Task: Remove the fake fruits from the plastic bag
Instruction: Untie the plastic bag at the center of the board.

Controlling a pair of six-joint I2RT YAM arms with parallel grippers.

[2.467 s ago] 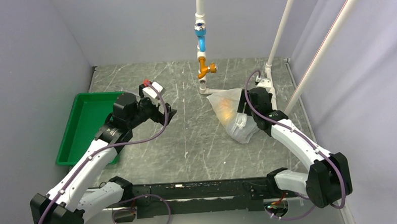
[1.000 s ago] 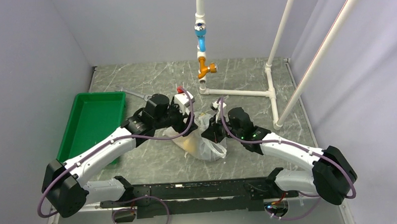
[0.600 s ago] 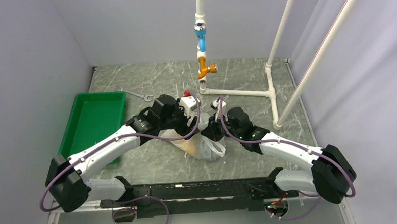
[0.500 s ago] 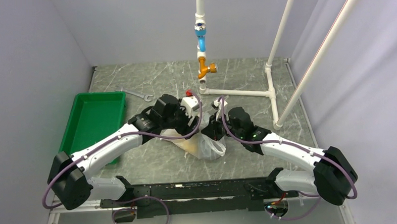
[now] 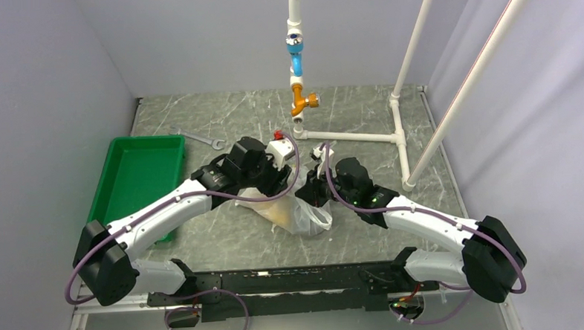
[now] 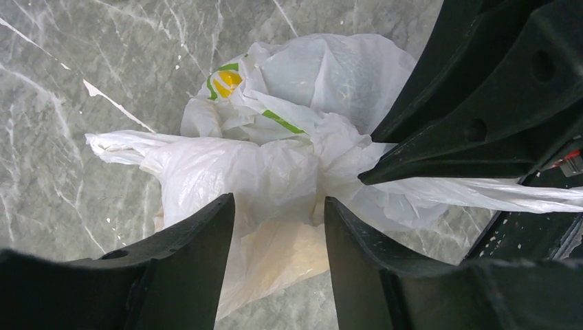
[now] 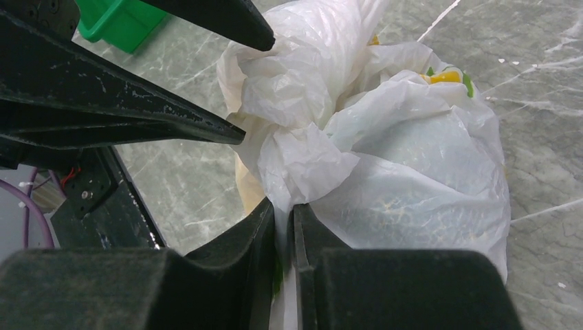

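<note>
The plastic bag [image 5: 300, 214] lies crumpled on the table's middle, white with small yellow and green prints [image 6: 228, 80]. The fake fruits are hidden inside it; only a yellowish tint [image 6: 292, 256] shows through the film. My right gripper [image 7: 283, 206] is shut on a twisted fold of the bag [image 7: 385, 158] and stands at its right side [image 5: 316, 194]. My left gripper [image 6: 278, 203] hangs over the bag's top [image 5: 279, 185], open, with a bunched fold of the bag [image 6: 268, 168] between its fingers.
A green tray [image 5: 134, 183] sits at the left, its corner also in the right wrist view [image 7: 120, 24]. A small wrench [image 5: 199, 138] lies behind the left arm. A white pipe frame [image 5: 362, 137] with blue and orange valves [image 5: 295, 57] stands at the back.
The right gripper dragged the bag from the back right to the table's middle. The left arm swung from the tray over to the bag, and its jaws narrowed around a fold.
</note>
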